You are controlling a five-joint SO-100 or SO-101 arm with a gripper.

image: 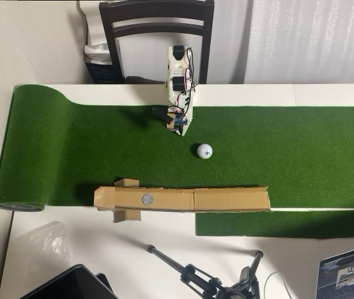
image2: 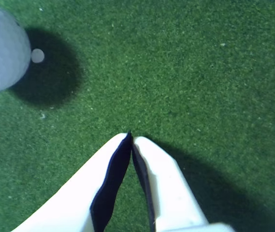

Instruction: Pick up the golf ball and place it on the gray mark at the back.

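Green putting turf (image: pixel 301 143) runs across my white desk (image: pixel 164 249), with a dark chair (image: pixel 157 25) behind the arm and a tripod (image: pixel 208 280) lying along the near edge of the overhead view. On my reading, nothing of the task is done yet.

The golf ball (image: pixel 204 151) sits free on the turf, just below and right of the arm in the overhead view. The wrist view catches the ball at its upper left corner, resting on the grass with its shadow beside it, well clear of the fingertips.

My gripper (image2: pixel 130 136) is pinched together, tips meeting with nothing between them, pointing down at bare turf. In the overhead view I can see the arm's body above the ball, and the tips too.

The gray mark (image: pixel 146 200) lies on a strip of brown cardboard (image: pixel 226 199) along the lower edge of the turf, left of the ball and apart from it. It is uncovered.

So everything remains, as I judge it: spread the jaws, swing over to the ball, close on it, lift, carry it across to the cardboard and set it on the spot. A round ball on flat cardboard may roll off, so I expect the release will need to be low and gentle.
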